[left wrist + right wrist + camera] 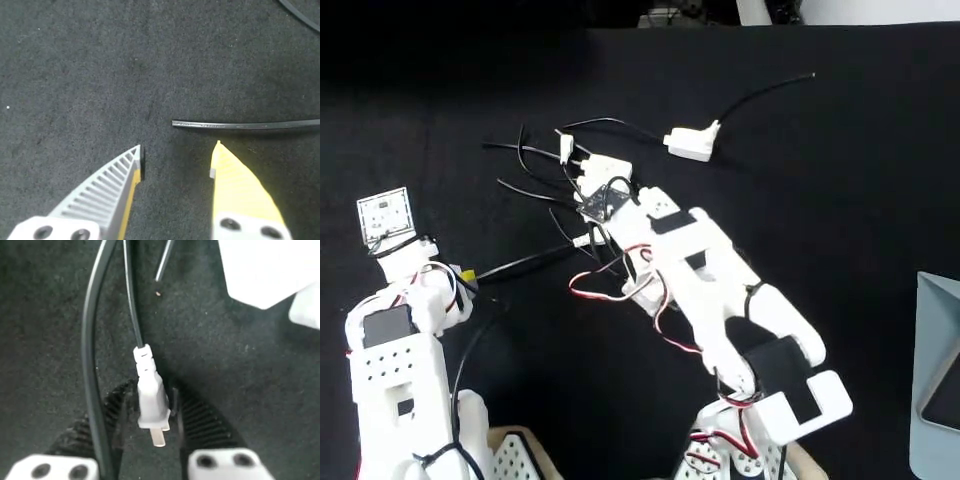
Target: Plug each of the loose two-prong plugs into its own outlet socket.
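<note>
Plug (151, 402) sits between the outstretched right hand's closing fingers — left hand (178, 146) hovers partly open, empty.

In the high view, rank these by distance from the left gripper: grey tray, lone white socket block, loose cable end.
1. Loose cable end, on the cloth just ahead of the open left gripper.
2. Lone white socket block, toward the table's far side, near the middle.
3. Grey tray, at the right edge.
</note>
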`<state>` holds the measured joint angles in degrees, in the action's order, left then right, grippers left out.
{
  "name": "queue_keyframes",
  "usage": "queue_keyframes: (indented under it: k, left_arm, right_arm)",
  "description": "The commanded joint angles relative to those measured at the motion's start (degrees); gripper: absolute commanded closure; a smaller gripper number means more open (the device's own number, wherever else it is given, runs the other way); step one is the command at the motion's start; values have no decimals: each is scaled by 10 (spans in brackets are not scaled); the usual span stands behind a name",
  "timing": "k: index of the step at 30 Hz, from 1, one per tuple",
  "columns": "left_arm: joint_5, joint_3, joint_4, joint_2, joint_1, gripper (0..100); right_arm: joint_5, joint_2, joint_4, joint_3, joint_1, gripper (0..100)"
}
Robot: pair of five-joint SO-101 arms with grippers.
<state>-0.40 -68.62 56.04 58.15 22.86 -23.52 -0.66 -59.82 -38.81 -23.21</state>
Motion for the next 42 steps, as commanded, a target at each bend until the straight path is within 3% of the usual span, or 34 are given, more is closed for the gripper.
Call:
queue_keyframes:
  k: [1, 14, 21, 32, 37, 42]
  left_arm:
    - [3, 5, -13, 5, 4, 771]
    - [3, 4, -13, 5, 3, 771]
    - [3, 9, -13, 5, 0, 771]
    - [8, 45, -29, 6, -1, 771]
    - [8, 41, -26, 6, -1, 771]
    - [8, 29, -30, 6, -1, 771]
  right_arm:
    - [-4, 0, -7, 29, 4, 908]
    - [-31, -14, -42, 33, 25, 988]
    - [-27, -189, -120, 47, 20, 988]
    - [150, -479, -76, -40, -113, 988]
    - [156, -553, -62, -48, -117, 988]
    - [156, -596, -111, -51, -113, 988]
